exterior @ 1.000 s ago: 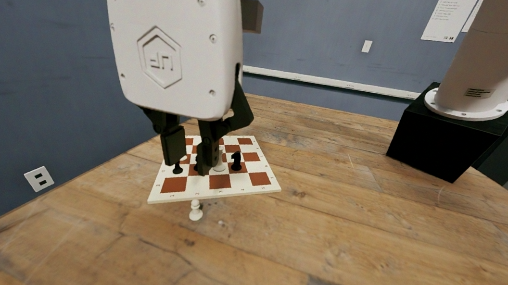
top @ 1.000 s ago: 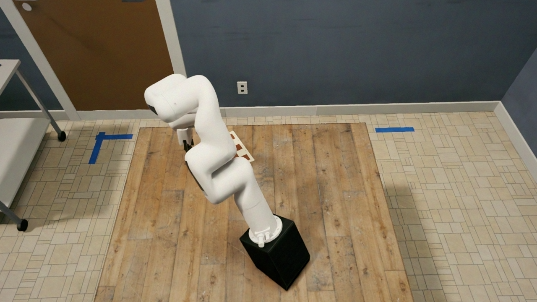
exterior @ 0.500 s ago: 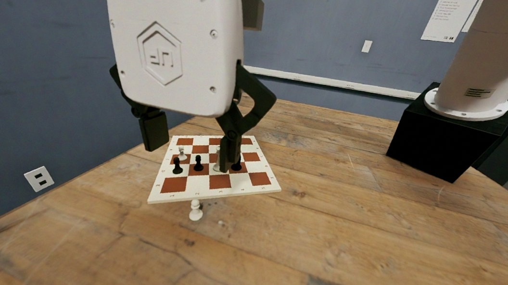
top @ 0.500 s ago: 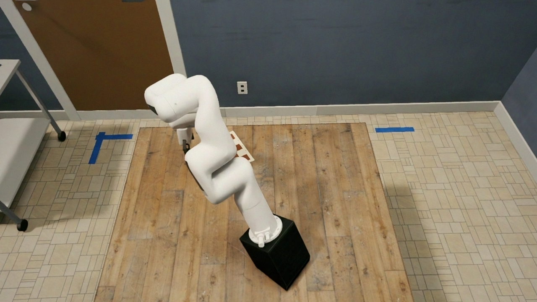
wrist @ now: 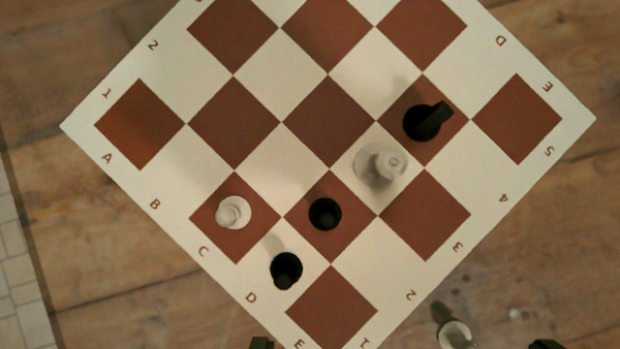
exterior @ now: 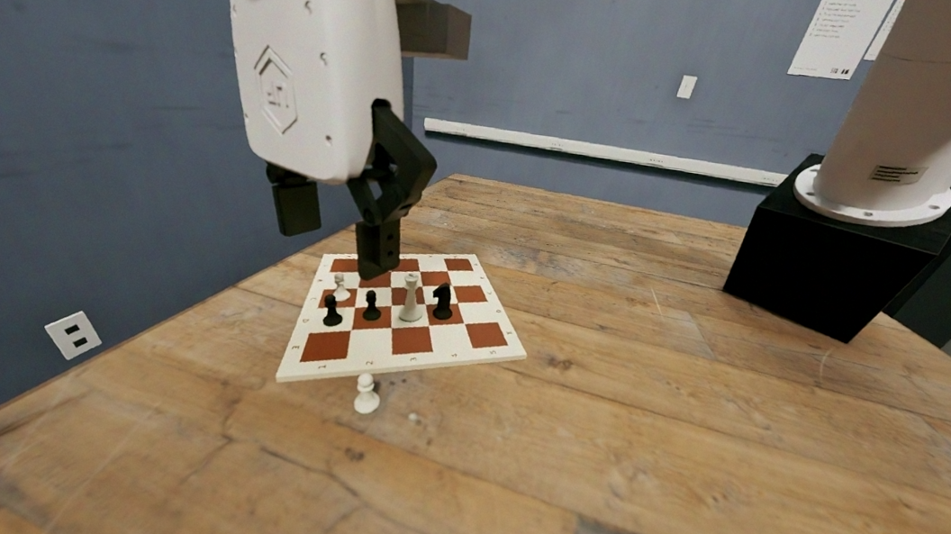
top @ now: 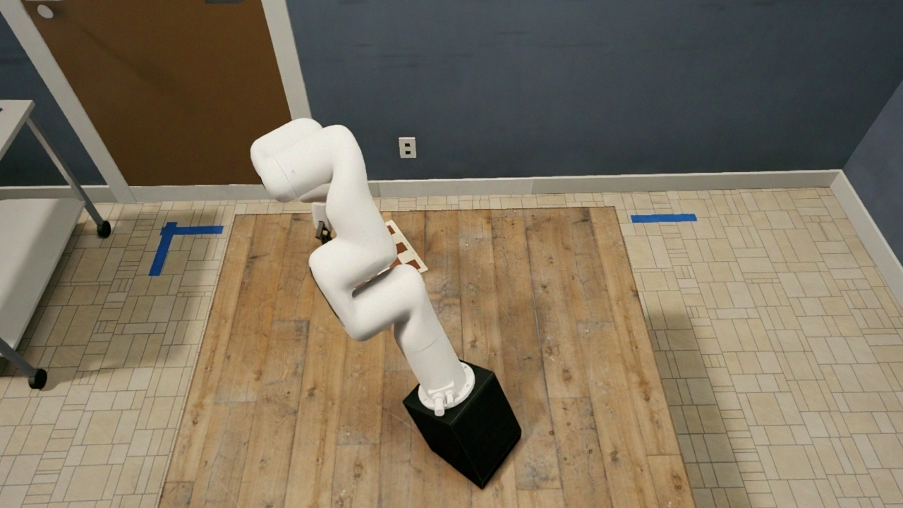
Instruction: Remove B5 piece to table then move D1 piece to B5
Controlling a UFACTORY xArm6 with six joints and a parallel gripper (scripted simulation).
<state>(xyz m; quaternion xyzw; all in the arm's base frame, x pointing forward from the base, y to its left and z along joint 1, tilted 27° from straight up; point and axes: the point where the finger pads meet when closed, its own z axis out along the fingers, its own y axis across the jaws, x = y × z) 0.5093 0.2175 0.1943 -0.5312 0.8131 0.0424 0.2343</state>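
The chessboard (exterior: pixel 452 351) (wrist: pixel 140 123) (top: pixel 404 248) lies on the wooden table. A black pawn (wrist: pixel 286 270) (exterior: pixel 331 311) stands on D1. What shows of B5, at the top edge of the wrist view, is bare. A white pawn (wrist: pixel 455 334) (exterior: pixel 366 393) stands upright on the table just off the board's E edge. My gripper (exterior: pixel 334 235) (wrist: pixel 404 346) is open and empty. It hangs high over the board's E-side edge, with only its fingertips in the wrist view. The arm hides most of the board in the top view.
A white pawn (wrist: pixel 232 213) (exterior: pixel 340 287) stands on C1, a black pawn (wrist: pixel 325 213) (exterior: pixel 372 306) on D2, a tall white piece (wrist: pixel 380 165) (exterior: pixel 410 297) on D3 and a black knight (wrist: pixel 426 121) (exterior: pixel 442 301) on D4. The arm's black base (exterior: pixel 806 249) (top: pixel 463 420) stands on the table.
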